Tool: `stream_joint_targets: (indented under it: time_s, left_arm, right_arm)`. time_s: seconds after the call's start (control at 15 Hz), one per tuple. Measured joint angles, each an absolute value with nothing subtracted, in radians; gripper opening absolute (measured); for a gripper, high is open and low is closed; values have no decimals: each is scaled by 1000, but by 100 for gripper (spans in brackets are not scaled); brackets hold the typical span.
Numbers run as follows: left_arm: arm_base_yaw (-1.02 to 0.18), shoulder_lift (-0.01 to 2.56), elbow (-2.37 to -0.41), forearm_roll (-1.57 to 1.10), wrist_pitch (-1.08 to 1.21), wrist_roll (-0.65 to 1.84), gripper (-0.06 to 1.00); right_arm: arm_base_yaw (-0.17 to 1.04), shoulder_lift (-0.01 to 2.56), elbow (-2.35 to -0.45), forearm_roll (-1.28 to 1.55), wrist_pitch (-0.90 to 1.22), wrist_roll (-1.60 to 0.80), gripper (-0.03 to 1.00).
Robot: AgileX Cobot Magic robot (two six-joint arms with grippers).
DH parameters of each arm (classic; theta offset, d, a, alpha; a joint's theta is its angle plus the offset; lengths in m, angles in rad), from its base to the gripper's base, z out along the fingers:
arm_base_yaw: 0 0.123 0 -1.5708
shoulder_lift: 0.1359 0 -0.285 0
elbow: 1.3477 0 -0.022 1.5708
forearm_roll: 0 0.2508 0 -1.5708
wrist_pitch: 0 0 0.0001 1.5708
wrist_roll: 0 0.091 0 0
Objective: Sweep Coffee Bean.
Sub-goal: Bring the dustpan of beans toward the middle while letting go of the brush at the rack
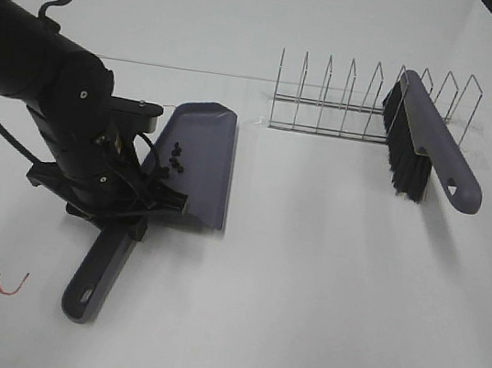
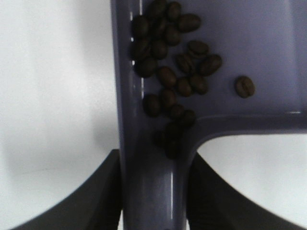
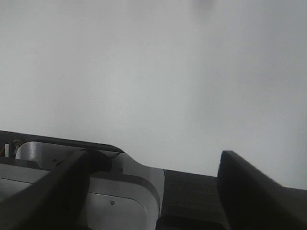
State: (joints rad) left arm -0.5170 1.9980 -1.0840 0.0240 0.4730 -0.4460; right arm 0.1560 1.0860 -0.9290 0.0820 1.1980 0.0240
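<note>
You had the coffee beans [image 2: 172, 72] gathered inside the purple dustpan [image 1: 204, 155], not on the table [image 1: 324, 279]. In the left wrist view they lay piled in the pan's back corner, just ahead of the left jaws, bunched against the side wall where the pan narrows into its handle [image 2: 153, 191]; one bean sat a little apart from the heap, out on the pan floor. A couple of beans had slid down into the throat of the handle itself. From the high camera only a small dark cluster showed on the pan's floor, close to the jaws.

Your left gripper [image 1: 129, 194] was clenched on the dustpan's handle, one finger [image 2: 86, 201] on each side of it, right where the handle meets the pan. The left arm [image 1: 48, 80] came in low from the far left corner and bent down to that grip; the pan reached away beyond the jaws, and the free end of the handle stuck out behind them toward the near edge of the table.

Your right gripper [image 3: 158, 191] was released, its two dark fingers [image 3: 249, 196] standing wide apart with nothing between them, only bare white table ahead of them. It did not appear in the high view.

The brush [image 1: 428, 142] leaned in the wire rack [image 1: 370, 101], well away from both sets of jaws, bristles down. A thin red string [image 1: 8, 286] lay on the table behind the left jaws, near the handle's end
</note>
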Motion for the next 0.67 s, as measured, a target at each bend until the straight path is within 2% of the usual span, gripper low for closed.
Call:
stream_joint_targets:
  time_s: [0.47,0.6,0.67]
  left_arm:
    - [-517,2061,-1199,20,613,-446,38]
    - [-517,2061,-1227,19,669,-443,60]
    - [-517,2061,-1232,19,683,-435,64]
  right_arm:
    - [156,1024,-922,91,1206,24,71]
    - [156,1024,-922,91,1210,24,71]
    - [156,1024,-922,91,1210,24,71]
